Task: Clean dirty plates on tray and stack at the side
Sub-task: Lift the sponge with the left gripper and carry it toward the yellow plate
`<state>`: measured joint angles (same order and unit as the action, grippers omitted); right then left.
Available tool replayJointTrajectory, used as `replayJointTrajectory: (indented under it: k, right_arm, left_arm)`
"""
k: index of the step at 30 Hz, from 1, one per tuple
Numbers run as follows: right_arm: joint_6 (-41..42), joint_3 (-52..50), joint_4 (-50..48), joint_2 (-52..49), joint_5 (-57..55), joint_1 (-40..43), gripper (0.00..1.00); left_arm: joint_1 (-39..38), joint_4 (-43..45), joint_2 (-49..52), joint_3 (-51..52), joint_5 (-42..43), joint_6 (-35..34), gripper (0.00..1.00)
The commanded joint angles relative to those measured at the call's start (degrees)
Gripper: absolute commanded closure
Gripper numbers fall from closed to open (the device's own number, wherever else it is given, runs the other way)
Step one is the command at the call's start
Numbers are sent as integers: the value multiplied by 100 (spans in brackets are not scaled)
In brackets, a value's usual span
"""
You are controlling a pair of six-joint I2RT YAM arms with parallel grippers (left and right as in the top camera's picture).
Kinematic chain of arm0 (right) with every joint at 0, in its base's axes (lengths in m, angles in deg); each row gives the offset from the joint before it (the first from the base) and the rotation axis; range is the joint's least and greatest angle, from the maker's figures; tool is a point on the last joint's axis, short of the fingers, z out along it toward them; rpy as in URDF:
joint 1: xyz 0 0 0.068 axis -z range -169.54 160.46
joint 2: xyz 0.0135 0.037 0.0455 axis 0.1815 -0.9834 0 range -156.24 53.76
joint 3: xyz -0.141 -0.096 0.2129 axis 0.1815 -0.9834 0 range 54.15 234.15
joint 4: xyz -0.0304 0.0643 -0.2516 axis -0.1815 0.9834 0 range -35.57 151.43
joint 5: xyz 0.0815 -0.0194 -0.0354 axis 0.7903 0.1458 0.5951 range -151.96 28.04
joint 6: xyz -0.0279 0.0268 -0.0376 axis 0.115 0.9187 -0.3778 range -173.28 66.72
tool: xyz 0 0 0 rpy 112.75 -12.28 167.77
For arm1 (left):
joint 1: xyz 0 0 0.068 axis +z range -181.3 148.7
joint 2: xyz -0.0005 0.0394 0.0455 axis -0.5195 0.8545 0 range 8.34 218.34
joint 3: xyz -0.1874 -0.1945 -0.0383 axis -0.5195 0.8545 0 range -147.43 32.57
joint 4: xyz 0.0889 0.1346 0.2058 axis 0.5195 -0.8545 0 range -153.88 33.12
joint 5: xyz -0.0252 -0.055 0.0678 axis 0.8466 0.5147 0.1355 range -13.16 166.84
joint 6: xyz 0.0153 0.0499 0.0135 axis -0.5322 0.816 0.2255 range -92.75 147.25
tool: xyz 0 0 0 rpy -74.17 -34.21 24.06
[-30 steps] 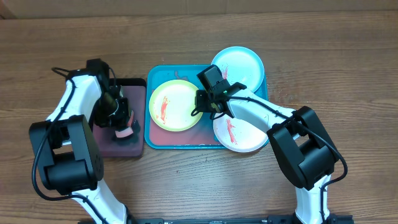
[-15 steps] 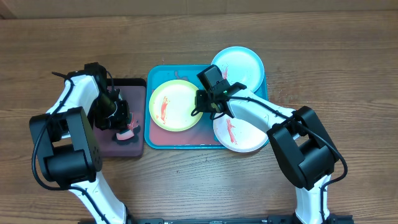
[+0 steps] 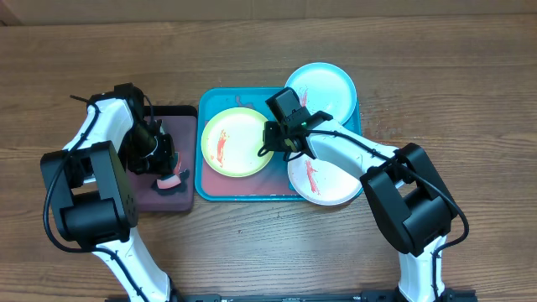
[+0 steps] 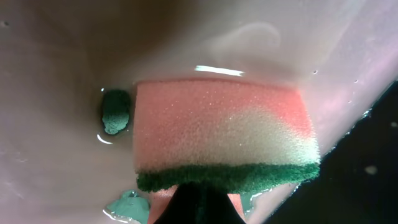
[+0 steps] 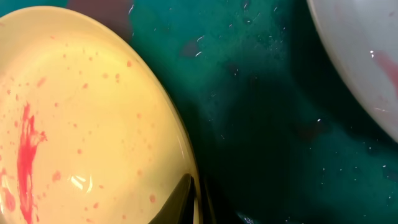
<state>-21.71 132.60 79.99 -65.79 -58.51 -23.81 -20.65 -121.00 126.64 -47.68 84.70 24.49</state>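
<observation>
The left gripper (image 3: 164, 170) is closed on the sponge (image 4: 224, 130) (lying in pink water (image 4: 56, 168)). The right gripper (image 3: 271, 146) pinches the yellow-green plate (image 3: 235, 141) by its rim, on the tray (image 3: 243, 192).

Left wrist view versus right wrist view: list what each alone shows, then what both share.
Left wrist only: a pink sponge with a green scouring layer, in cloudy liquid. Right wrist only: the red-smeared yellow-green plate, the wet teal tray, and a white plate edge. Both: wet surfaces and a dark finger at the bottom edge, left claw or right claw.
</observation>
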Motion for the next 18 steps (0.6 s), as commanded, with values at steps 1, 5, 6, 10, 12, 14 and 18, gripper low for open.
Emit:
replayJointTrajectory:
  k: [1, 5, 6, 10, 12, 14, 18]
  right_arm:
    - [17, 70, 66, -103, -83, -28, 93]
    - [17, 70, 66, -103, -81, -28, 93]
    - [17, 70, 66, -101, -79, -28, 94]
    - [17, 81, 63, -96, -44, -28, 96]
    - [17, 81, 55, -74, 33, -28, 96]
    - [17, 81, 46, -50, 76, -17, 96]
    - [17, 81, 37, 22, 116, -7, 96]
  left_arm:
    - [-17, -131, 114, -229, -81, 90, 96]
    - [-20, -358, -378, -723, -83, 105, 96]
    - [-20, -407, -492, -826, -81, 111, 96]
    - [-22, -509, -1005, -1137, -81, 155, 96]
    - [-24, -494, -1349, -1213, -81, 162, 96]
    - [-35, -461, -1679, -1257, -79, 223, 96]
    - [-146, -354, -2334, -1261, -74, 260, 96]
